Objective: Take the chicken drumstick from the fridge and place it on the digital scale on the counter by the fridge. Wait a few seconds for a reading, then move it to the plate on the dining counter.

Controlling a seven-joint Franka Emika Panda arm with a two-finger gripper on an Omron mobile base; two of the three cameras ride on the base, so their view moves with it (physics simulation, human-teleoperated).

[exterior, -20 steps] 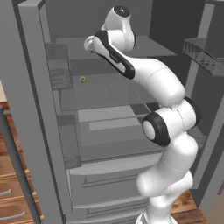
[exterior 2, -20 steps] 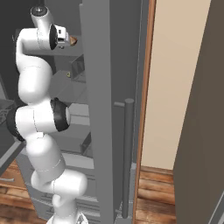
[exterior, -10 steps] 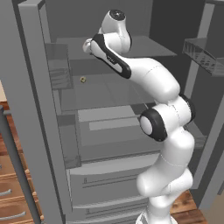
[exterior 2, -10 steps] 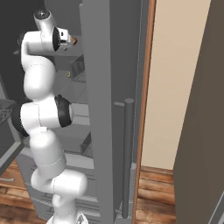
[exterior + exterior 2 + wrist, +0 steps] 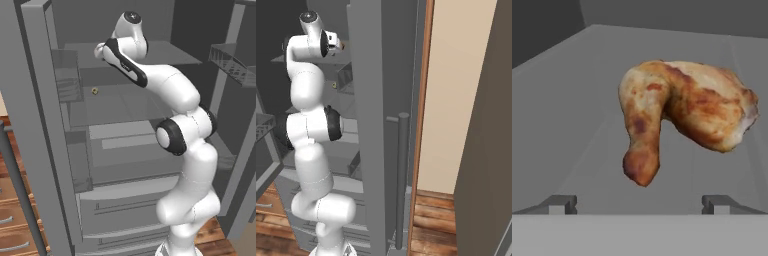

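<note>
Grey fridge (image 5: 45, 150) standing open, arm reaching onto its upper shelf.
Nearest the camera, the gripper (image 5: 639, 202) has its jaws spread wide and empty; since a second ago the arm has pushed deeper in. Just beyond the tips, the chicken drumstick (image 5: 682, 112) lies on the shelf, so closing on it looks next.

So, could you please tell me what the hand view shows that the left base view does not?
The hand view has the chicken drumstick lying on a grey shelf, ahead of the open fingers. The left base view has the white arm, the door bins, the drawers and a tiny yellowish item. Both look into the fridge.
</note>
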